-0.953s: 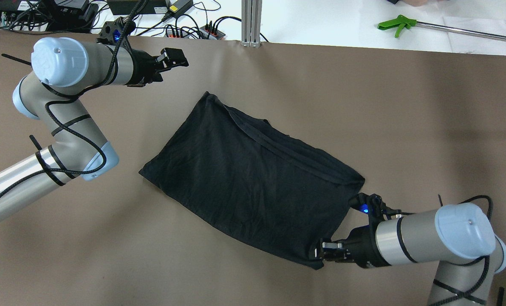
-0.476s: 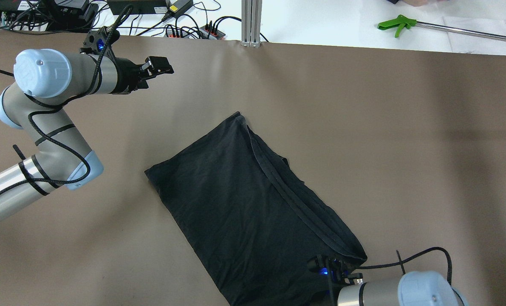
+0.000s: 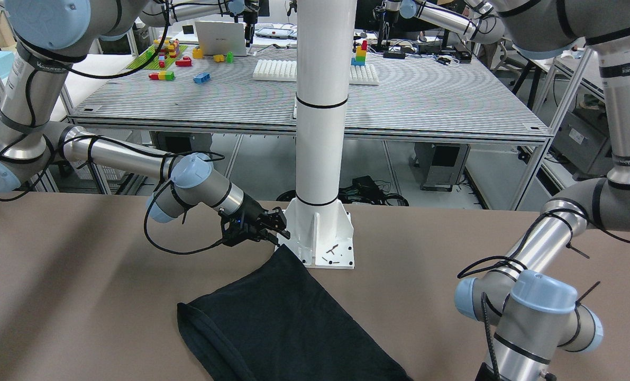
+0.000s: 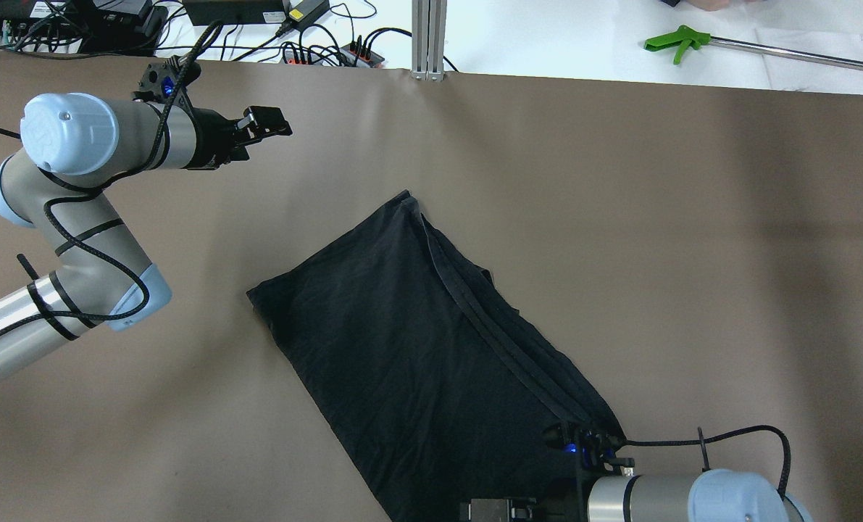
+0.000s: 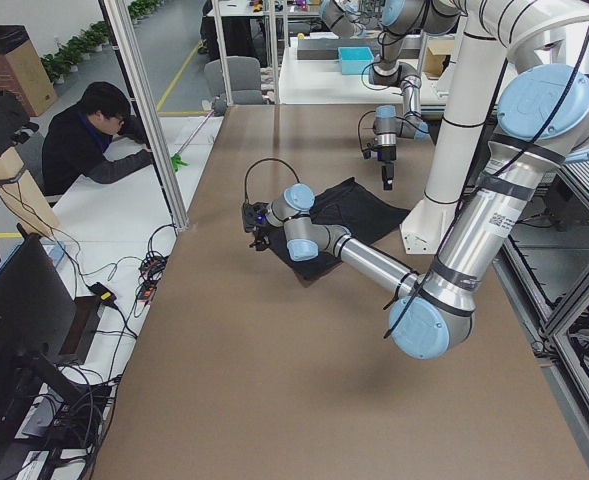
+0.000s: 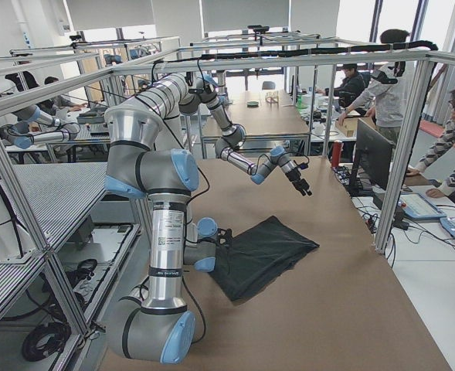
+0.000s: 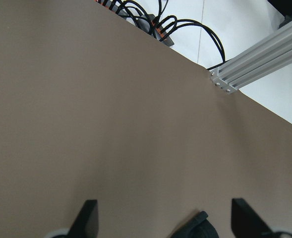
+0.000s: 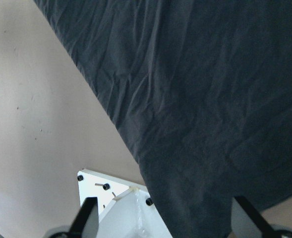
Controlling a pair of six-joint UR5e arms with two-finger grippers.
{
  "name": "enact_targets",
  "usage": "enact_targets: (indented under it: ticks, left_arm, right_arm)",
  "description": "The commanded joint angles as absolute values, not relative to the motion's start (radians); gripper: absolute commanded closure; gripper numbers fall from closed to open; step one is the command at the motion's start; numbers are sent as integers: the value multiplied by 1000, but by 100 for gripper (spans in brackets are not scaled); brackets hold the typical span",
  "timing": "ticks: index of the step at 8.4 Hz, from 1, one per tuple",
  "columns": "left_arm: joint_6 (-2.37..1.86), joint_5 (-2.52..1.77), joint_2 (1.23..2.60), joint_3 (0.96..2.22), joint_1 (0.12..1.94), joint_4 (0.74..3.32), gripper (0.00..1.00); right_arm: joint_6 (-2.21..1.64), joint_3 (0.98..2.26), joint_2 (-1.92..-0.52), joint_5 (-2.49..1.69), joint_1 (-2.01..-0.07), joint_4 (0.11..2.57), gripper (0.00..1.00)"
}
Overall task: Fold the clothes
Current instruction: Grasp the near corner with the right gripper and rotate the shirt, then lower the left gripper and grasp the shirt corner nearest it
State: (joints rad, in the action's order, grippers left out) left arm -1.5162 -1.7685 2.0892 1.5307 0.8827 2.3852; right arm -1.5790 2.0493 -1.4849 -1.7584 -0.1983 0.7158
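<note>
We are looking at a thin black fabric garment, which is lying folded into a long rectangle. It is slanting across the flat brown table surface from the middle toward the robot's near right side. Its hemmed edges are running in stacked bands along the long side facing the robot's right. In the front-facing view one corner of the garment is pointing at the white bolted base plate of the robot's column, just beside it.

We are finding the right gripper low over that corner, with its claw spread wide. From its own wrist camera the two fingertips are standing well apart, with the wrinkled garment below and between them. We cannot tell whether they are touching it.

The left gripper is hovering well apart from the garment, near the table's far left edge. Its claw is gaping wide too, with the brown table surface showing between the tips. A silver aluminium post and black cables are sitting beyond the edge.
</note>
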Motion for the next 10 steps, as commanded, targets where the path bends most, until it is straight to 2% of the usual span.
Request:
enact_targets:
  ticks: [1,2,4,7,10]
  left_arm:
    - [-1519,-1801,2030,1615,856,2382,6]
    - [-1528,-1784,1952,1685,794,2381,6]
    - [-1539,-1706,1852,1735,695,2413,6]
    - [-1537,-1612,1812,1685,598,2508,6]
    - [-1523,-1612,1822,1617,594,2511,6]
  right_arm:
    - [-1530,2039,-1488,-1766,-325,736,6]
    - [-1514,2036,-1486,-1766,-371,767,6]
    - [-1503,2011,-1477,-1750,-423,796,6]
    - [-1505,1993,-1459,-1732,-440,804,6]
    - [-1505,1982,-1453,-1717,-440,804,6]
